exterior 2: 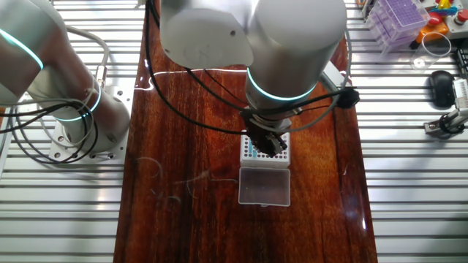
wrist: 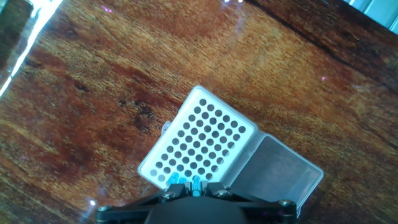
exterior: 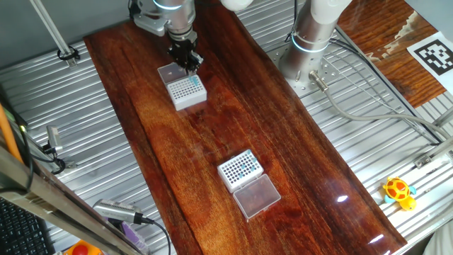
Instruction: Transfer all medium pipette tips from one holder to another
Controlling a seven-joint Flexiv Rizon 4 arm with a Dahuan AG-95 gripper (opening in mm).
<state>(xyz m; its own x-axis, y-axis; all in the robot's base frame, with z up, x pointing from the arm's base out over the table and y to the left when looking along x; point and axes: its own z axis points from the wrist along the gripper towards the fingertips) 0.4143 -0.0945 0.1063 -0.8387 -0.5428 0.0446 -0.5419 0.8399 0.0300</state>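
**Tips in both racks**

Lid [exterior: 256,196] lies nearest, touching a white holder [exterior: 240,171] with medium pipette tips [exterior: 245,167]. Farther off, the gripper [exterior: 190,64] hangs over a second holder [exterior: 187,91] holding blue tips; jaw state unclear.

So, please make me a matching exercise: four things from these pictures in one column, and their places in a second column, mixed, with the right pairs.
Things:
1. gripper
2. near tip holder with blue tips
3. yellow toy
4. black-and-white marker

Places:
A. on the metal surface, right of the wooden board
B. far right corner
C. over the far tip holder
D. nearer end of the wooden board

Pairs: 1-C, 2-D, 3-A, 4-B
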